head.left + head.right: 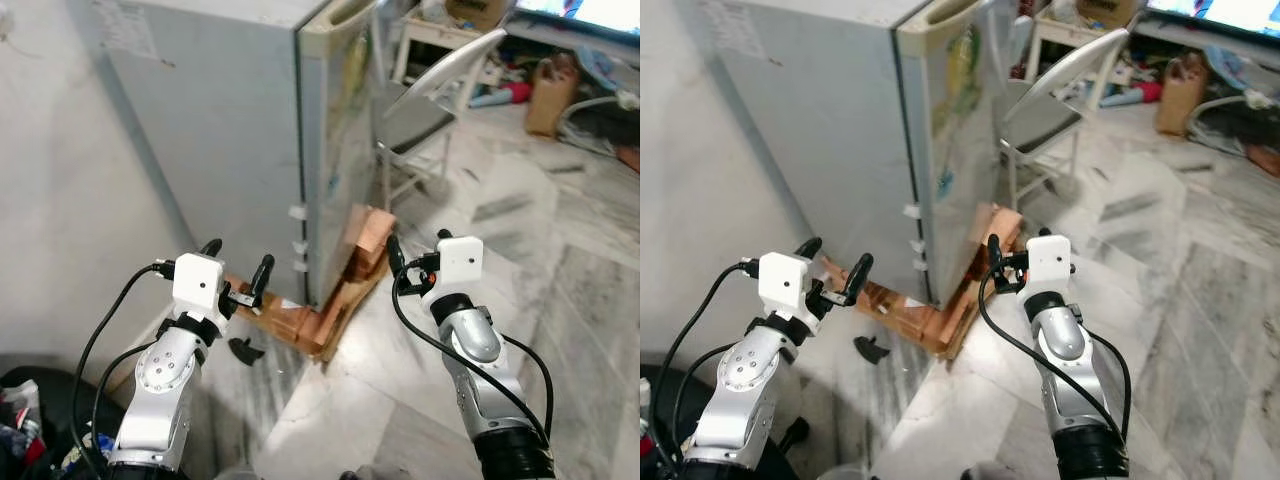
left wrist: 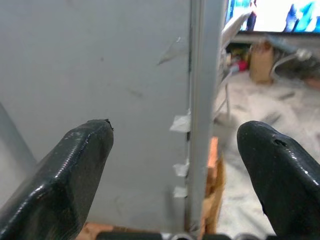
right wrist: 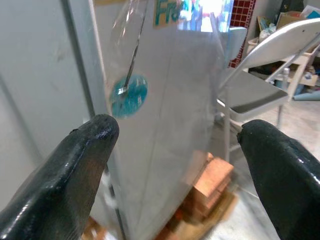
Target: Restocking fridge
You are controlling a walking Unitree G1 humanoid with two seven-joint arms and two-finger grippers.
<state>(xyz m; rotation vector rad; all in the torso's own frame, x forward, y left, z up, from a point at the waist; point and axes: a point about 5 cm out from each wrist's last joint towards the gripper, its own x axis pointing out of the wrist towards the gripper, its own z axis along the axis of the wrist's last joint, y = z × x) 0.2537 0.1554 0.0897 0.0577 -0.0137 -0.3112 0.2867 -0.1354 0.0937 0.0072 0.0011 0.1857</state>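
Observation:
A grey fridge stands with its corner towards me, its side wall on the left and its shut door on the right. It rests on bricks and a wooden board. My left gripper is open and holds nothing; it hovers low before the fridge's side wall, near the door seam. My right gripper is open too, a short way off the door's lower front, which bears a round blue sticker.
A white folding chair stands just past the fridge door. A small black piece lies on the marble floor by the board. A white wall closes the left side. A brown bag and clutter sit far back right.

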